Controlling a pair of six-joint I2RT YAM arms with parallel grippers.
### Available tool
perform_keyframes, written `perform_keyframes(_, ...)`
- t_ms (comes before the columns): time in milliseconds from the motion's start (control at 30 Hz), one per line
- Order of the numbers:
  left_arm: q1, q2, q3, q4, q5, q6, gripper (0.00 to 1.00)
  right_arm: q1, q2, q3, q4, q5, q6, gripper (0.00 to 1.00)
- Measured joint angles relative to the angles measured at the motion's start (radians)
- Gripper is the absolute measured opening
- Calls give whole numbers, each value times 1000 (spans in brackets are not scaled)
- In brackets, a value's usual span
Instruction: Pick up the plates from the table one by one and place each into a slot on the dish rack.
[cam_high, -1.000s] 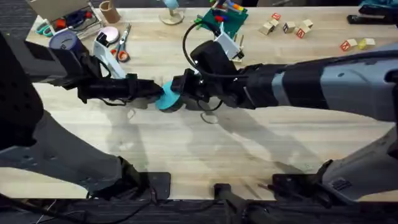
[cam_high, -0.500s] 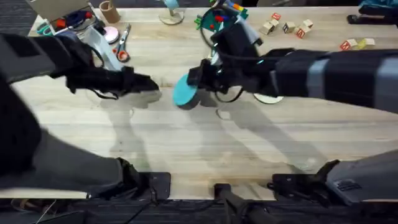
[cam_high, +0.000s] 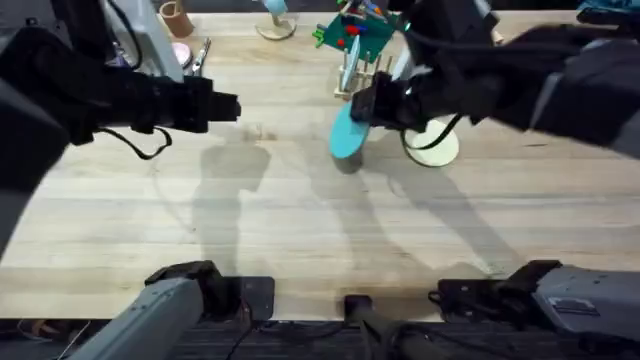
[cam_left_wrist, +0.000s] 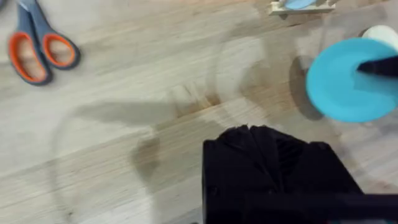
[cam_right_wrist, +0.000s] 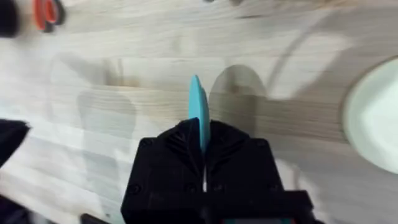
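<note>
My right gripper (cam_right_wrist: 200, 149) has its fingers pinched tight on the blue plate (cam_high: 347, 135), holding it on edge above the table (cam_high: 300, 220), just near-left of the rack (cam_high: 360, 80). The cream plate (cam_high: 436, 145) lies flat on the table right of it. My left gripper (cam_left_wrist: 267, 140) hangs off to the left with its fingers pressed together, holding nothing, scissors (cam_left_wrist: 38, 50) nearby.

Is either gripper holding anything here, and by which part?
The right gripper pinches the light blue plate by its rim, on edge. The left gripper holds nothing.
</note>
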Motion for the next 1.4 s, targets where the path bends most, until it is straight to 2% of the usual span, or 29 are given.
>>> perform_keyframes(67,-62,-55,0,-1,-64,-18,40,-2,-3,59,-90,38,-46,32)
perform_keyframes(267,-208,-165,0,-7,-205,-69,40,-2,-3,243,-301,166,-171,31)
perform_keyframes(500,-367,-225,0,-38,-351,-112,40,-2,-3,399,-469,287,-281,31)
perform_keyframes(733,-512,-227,0,-68,-484,-149,38,-2,-3,505,-528,335,-325,32)
perform_keyframes(867,-573,-227,0,-81,-543,-163,56,-2,12,574,-534,368,-332,31)
perform_keyframes(900,-585,-227,0,-83,-551,-163,141,-2,22,592,-534,374,-332,31)
perform_keyframes(933,-593,-227,0,-84,-555,-167,280,-2,32,609,-534,379,-333,31)
perform_keyframes(1067,-602,-227,0,-91,-573,-168,908,-2,92,677,-542,392,-332,31)
perform_keyframes(1100,-602,-227,0,-91,-575,-174,971,-2,110,697,-551,397,-331,31)
perform_keyframes(1400,-602,-227,0,-94,-578,-174,994,-2,279,902,-640,452,-308,32)
